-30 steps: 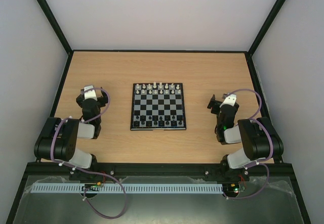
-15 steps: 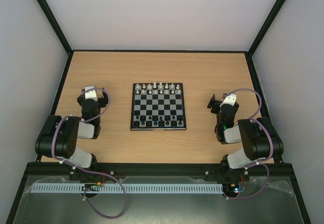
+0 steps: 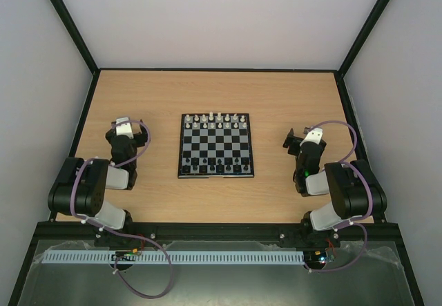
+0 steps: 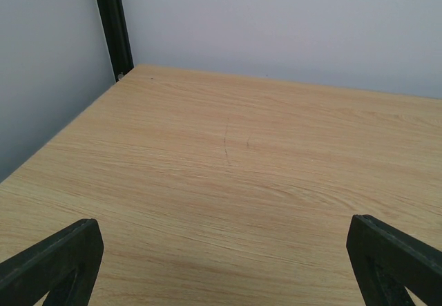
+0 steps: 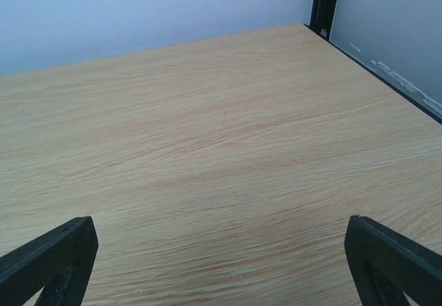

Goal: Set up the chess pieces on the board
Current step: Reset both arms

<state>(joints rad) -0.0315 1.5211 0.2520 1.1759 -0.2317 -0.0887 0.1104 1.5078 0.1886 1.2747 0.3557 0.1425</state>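
The board (image 3: 216,147), a small black-and-silver checkered square, lies at the middle of the wooden table (image 3: 290,99). The chess pieces stand on it: white ones (image 3: 218,119) along the far rows, black ones (image 3: 219,161) along the near rows. My left gripper (image 3: 124,130) rests to the board's left, well apart from it. My right gripper (image 3: 298,140) rests to its right, also apart. In the left wrist view the left gripper (image 4: 221,251) is open over bare wood. In the right wrist view the right gripper (image 5: 221,251) is open too, holding nothing.
Grey walls and black frame posts (image 3: 65,23) enclose the table on three sides. A back corner post (image 4: 110,23) shows in the left wrist view and another (image 5: 324,2) in the right wrist view. Purple cables (image 3: 148,278) loop by the arm bases.
The left arm has shifted very slightly near its base. The right arm, the board and the pieces have not moved.
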